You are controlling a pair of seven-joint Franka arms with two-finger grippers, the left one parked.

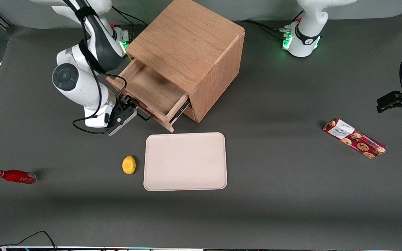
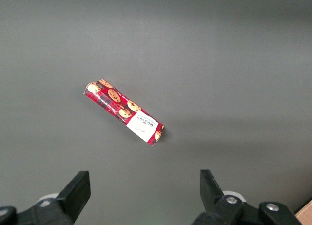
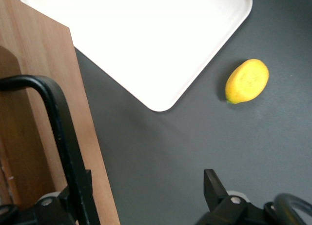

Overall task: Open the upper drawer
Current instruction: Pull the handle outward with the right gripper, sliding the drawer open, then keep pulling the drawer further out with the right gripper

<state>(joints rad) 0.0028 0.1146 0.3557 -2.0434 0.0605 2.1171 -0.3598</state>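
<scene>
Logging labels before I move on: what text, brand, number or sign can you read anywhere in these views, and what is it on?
Cookie package: white label with print, too blurred to read in either view.
Red bottle: white marking, too small to read.
Upper drawer, tray, lemon: no text.
Gripper, at the pulled-out drawer's black handle: no markings.

Gripper (image 1: 137, 112) beside open upper drawer (image 1: 152, 91); tray (image 1: 185, 161) nearby.

My gripper (image 1: 139, 112) sits at the handle (image 3: 58, 132) of the drawer (image 1: 151, 91), which juts from the cabinet (image 1: 190, 52). Nearer the camera, the tray (image 1: 185, 161) and lemon (image 1: 128, 164) lie side by side on the worktop (image 1: 274, 195).
</scene>
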